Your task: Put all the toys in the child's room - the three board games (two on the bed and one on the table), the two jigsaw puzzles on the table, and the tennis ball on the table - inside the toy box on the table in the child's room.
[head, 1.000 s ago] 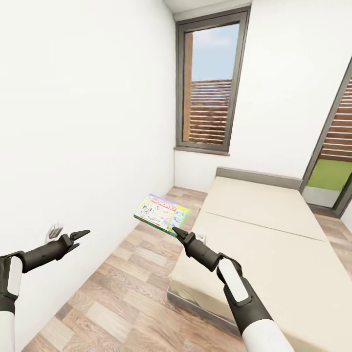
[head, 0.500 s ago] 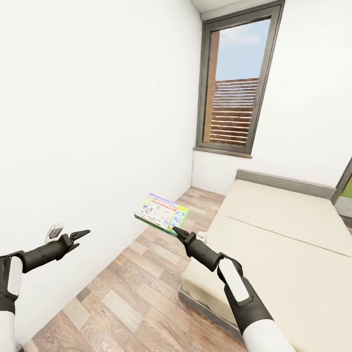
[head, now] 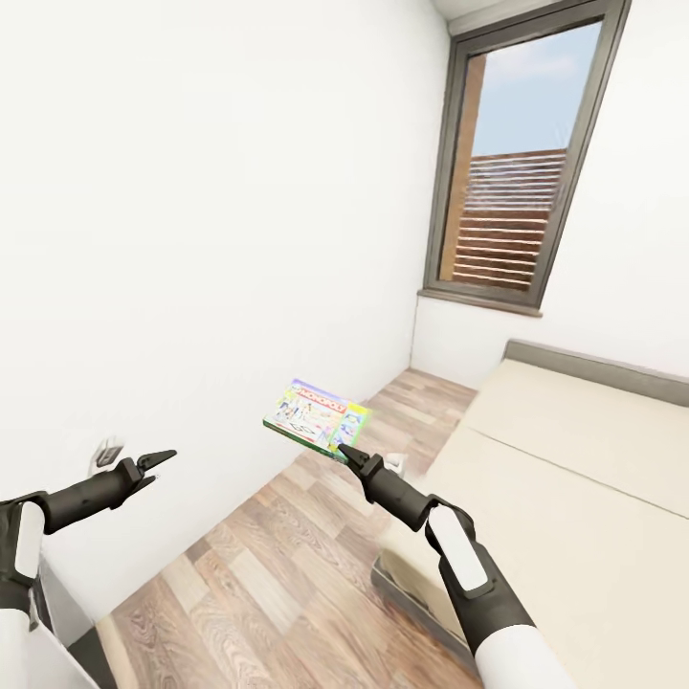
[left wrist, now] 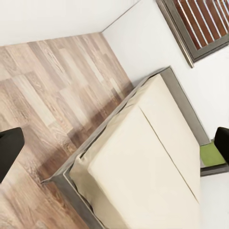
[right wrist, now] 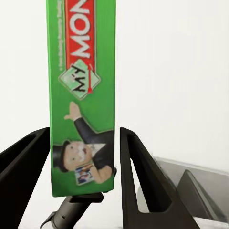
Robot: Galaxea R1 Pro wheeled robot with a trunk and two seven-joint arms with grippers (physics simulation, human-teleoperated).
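The right tool (head: pixel 344 453) clamps one edge of the flat green-edged Monopoly board game box (head: pixel 317 417), held out over the wood-plank floor (head: pixel 287 565) beside the beige-mattressed bed (head: pixel 574 498). The left tool (head: pixel 158 458) hangs empty, fingers apart. Gripped only by its edge, the box could slip or swing loose while carried.

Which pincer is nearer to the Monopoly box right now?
Right. The right pincer is shut on the Monopoly box, gripping its near edge. The left pincer hangs empty off to the box's left, near the wall.

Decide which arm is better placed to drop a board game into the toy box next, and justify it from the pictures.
The right. Its gripper already clamps the Monopoly box by its edge, held above the floor. The left gripper holds nothing, its fingers open.
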